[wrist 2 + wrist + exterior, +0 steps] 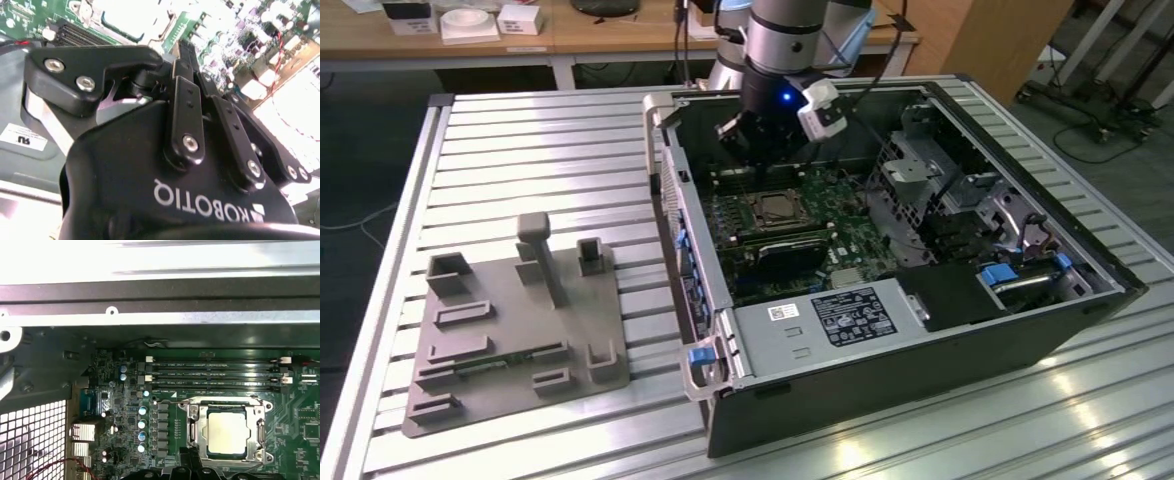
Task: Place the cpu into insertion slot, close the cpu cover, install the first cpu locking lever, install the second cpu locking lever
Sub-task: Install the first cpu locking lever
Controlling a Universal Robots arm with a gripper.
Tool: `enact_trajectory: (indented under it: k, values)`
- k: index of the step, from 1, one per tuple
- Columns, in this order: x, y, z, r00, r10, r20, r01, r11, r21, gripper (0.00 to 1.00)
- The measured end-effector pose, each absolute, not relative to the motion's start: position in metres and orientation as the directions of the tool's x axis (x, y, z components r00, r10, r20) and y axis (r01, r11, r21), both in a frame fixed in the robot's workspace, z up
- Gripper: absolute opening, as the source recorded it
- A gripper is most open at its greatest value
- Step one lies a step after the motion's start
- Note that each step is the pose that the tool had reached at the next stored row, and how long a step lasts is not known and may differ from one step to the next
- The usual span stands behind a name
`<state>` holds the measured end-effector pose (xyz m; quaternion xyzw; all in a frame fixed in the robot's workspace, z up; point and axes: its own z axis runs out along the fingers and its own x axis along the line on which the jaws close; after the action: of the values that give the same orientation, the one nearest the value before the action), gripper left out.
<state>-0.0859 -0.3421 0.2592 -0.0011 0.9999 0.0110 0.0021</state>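
Observation:
The cpu point(226, 434) lies in the insertion slot point(195, 452) on the green motherboard, its silvery top facing up. The cpu cover point(192, 416) lies flat around it, so the chip shows through the cut-out. A thin metal lever rod point(215, 399) runs at the side of the socket. In the exterior view my gripper point(754, 140) hangs inside the open computer case, just above and beyond the insertion slot point(781, 210). Its black tip point(186, 460) hovers above the far edge of the socket. The second wrist view has the gripper point(182, 50) close up, with the cpu point(132, 17) behind it.
The black computer case point(1121, 280) lies open on a ribbed aluminium table point(534, 160). Long black memory slots point(215, 372) run beside the socket. A drive cage point(961, 190) and cables fill the case towards the exterior view's right. A grey fixture plate point(507, 330) stands on the exterior view's left.

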Motion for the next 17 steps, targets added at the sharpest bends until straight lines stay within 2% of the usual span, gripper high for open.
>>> enact_trajectory:
  k: [17]
  values:
    - [-0.123, -0.327, 0.258, -0.999, 0.0, -0.05, -0.001, 1.0, 0.022, 0.1]
